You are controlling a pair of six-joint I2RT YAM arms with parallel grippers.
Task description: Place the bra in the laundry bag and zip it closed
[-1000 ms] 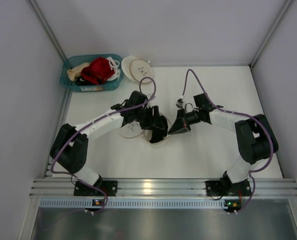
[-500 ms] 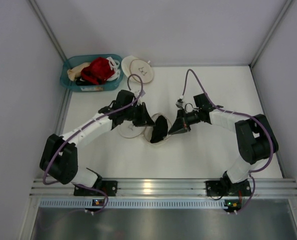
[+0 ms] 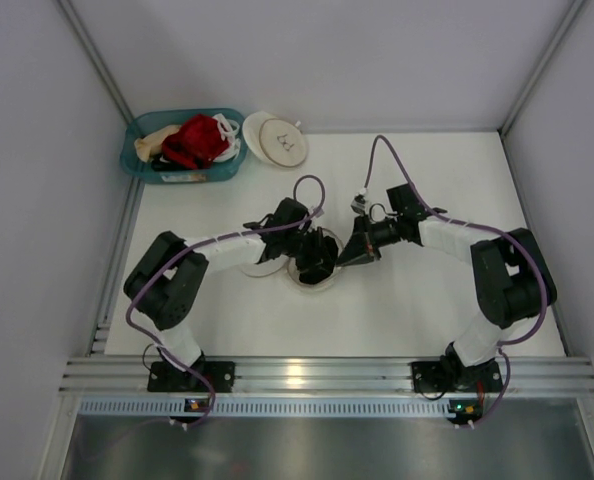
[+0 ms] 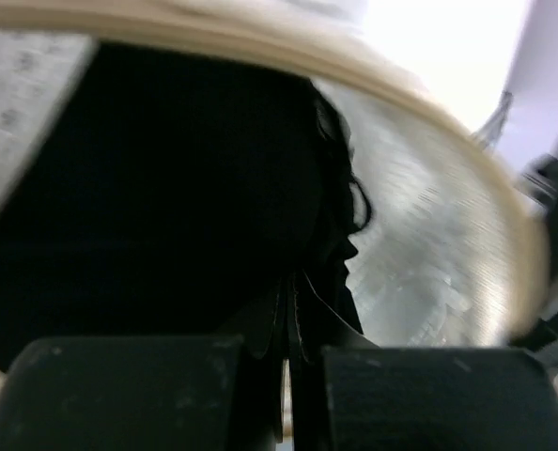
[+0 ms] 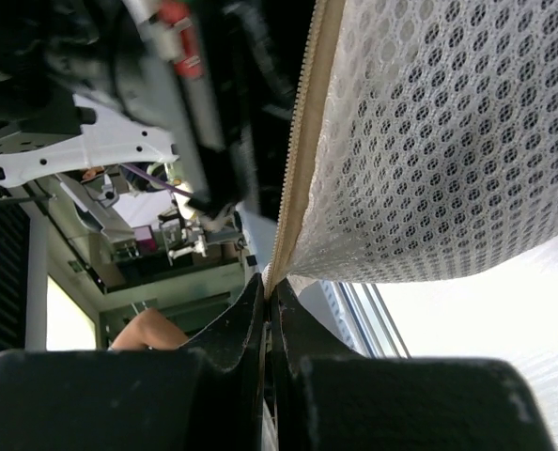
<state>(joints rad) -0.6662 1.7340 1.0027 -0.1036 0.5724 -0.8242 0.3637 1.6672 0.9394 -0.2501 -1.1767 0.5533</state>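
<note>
The laundry bag (image 3: 262,266) lies open at the table's middle, its cream rim (image 4: 420,105) arcing over its pale mesh inside. The black bra (image 4: 166,188) sits in the open half and fills most of the left wrist view. My left gripper (image 3: 318,254) is shut, its tips (image 4: 289,310) against the bra's fabric, hiding most of it from above. My right gripper (image 3: 354,252) is shut on the bag's zip edge (image 5: 293,178) at the right side, with white mesh (image 5: 439,141) stretching away from its tips (image 5: 268,287).
A teal basket (image 3: 137,160) at the back left holds a red garment (image 3: 195,140) and a beige one (image 3: 155,138). A second round bag with a tan-rimmed lid (image 3: 277,140) lies beside it. Enclosure walls stand on three sides.
My left gripper shut, drew back to the left, then came back over the bra in the bag. The right gripper held the rim without moving.
</note>
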